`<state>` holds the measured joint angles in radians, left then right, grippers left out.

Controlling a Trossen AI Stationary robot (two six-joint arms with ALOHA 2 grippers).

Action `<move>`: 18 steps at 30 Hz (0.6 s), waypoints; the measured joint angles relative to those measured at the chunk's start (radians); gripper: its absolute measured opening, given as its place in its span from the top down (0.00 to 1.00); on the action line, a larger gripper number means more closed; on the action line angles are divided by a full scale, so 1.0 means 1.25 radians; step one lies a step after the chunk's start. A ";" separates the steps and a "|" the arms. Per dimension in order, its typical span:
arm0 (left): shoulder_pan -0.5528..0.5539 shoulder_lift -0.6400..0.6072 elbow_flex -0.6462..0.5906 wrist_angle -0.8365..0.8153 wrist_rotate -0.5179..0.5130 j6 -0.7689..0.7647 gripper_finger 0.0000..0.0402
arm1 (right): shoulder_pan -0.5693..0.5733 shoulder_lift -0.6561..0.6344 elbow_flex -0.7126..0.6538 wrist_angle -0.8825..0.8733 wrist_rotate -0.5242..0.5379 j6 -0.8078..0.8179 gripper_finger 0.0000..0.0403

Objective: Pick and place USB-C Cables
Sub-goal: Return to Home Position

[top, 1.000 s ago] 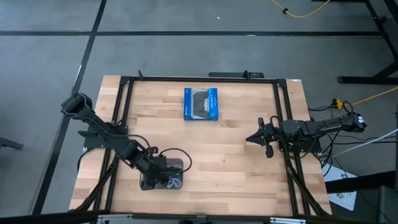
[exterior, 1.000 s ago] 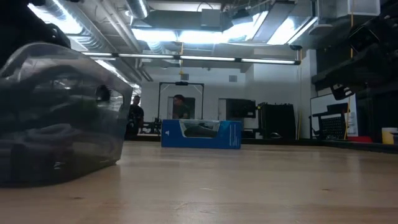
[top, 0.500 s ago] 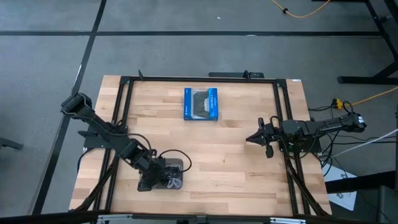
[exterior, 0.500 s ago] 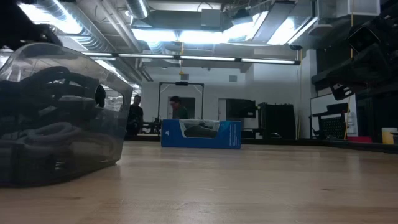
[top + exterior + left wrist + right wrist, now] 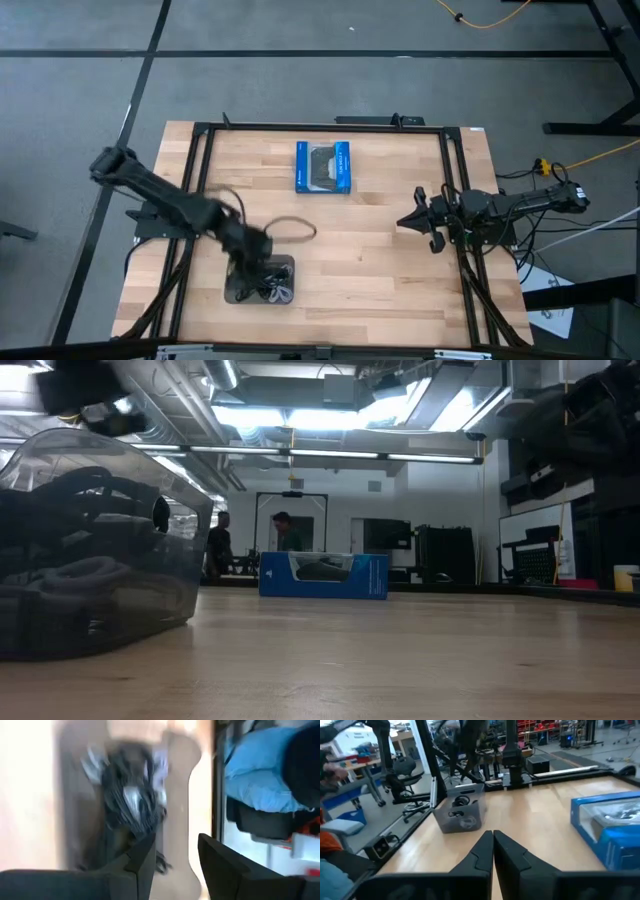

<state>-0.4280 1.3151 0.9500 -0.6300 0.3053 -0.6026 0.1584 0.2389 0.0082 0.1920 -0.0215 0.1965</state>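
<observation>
Quick headcount: two dark arms, so two grippers, the left gripper [image 5: 257, 262] in the lower left of the high view and the right gripper [image 5: 405, 222] right of centre. One wooden table [image 5: 380, 270]. One dark see-through bin [image 5: 262, 288] in the lower left, and one blue-edged box [image 5: 324, 167] at upper centre. The USB-C cables [image 5: 131, 802] are one tangled heap inside the bin, mostly black with some lighter bits, so I can't get a number. Far back at centre left of the low view: one person [image 5: 218, 544] and a second person [image 5: 285, 532], so two.
</observation>
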 joint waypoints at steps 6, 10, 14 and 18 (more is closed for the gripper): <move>0.176 -0.180 -0.013 0.055 -0.087 0.323 0.65 | -0.020 -0.002 0.015 -0.051 0.000 -0.013 0.96; 0.284 -0.296 -0.094 0.139 -0.121 0.404 0.65 | -0.025 -0.002 0.014 -0.071 0.001 0.005 0.96; 0.397 -0.401 -0.210 0.187 -0.066 0.418 0.65 | -0.025 -0.002 0.014 -0.068 -0.010 -0.010 0.96; 0.507 -0.491 -0.365 0.359 0.034 0.433 0.65 | -0.025 -0.003 0.015 -0.064 -0.017 -0.036 0.96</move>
<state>0.2053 0.7013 0.4943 -0.1813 0.3480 -0.0612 0.1272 0.2349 0.0264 0.1120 -0.0429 0.1513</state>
